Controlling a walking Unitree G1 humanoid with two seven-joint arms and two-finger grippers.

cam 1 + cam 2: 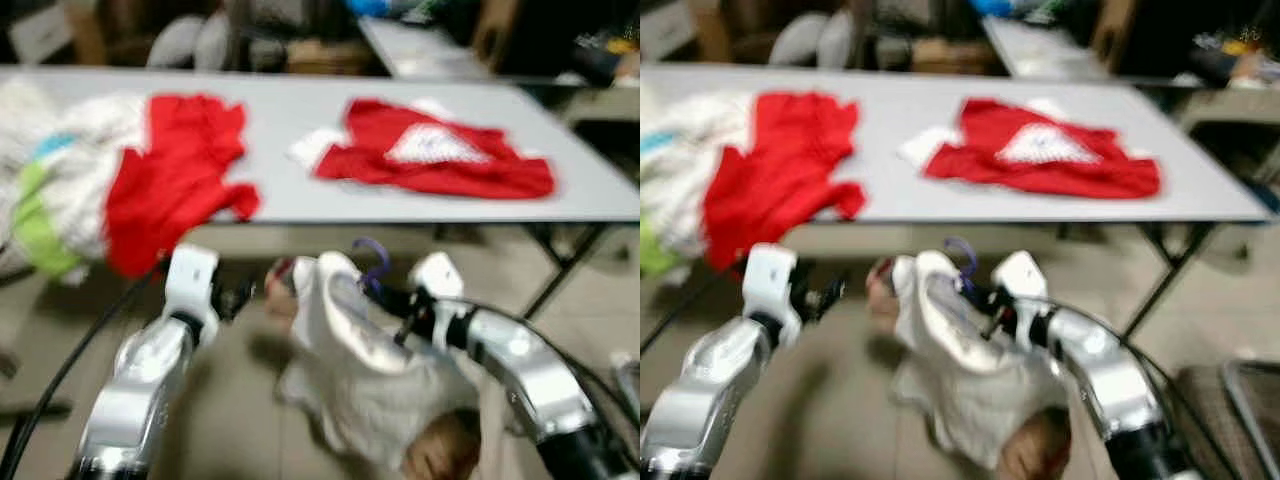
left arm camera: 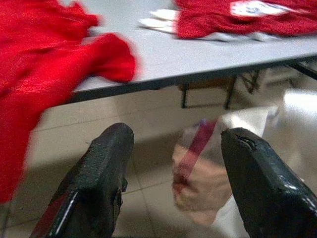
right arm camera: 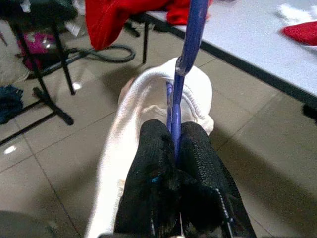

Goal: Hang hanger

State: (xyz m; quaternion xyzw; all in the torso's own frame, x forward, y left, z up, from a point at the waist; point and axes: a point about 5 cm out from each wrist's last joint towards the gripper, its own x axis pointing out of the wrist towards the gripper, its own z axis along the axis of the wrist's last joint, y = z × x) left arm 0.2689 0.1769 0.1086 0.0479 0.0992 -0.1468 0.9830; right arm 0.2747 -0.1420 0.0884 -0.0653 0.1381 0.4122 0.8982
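The right gripper pinches the purple hanger between its two fingers, with a white garment already draped on it, held low in front of the near edge of the table. The left gripper has its fingers spread, closed on nothing, just left of the garment. Red shirts lie on the table. I judge the dressing done and the hanging still ahead; no rail is in sight.

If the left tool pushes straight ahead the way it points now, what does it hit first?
Most likely the white garment hanging between the left tool's open fingers; beyond it lies the grey table's edge. Depth is unclear.
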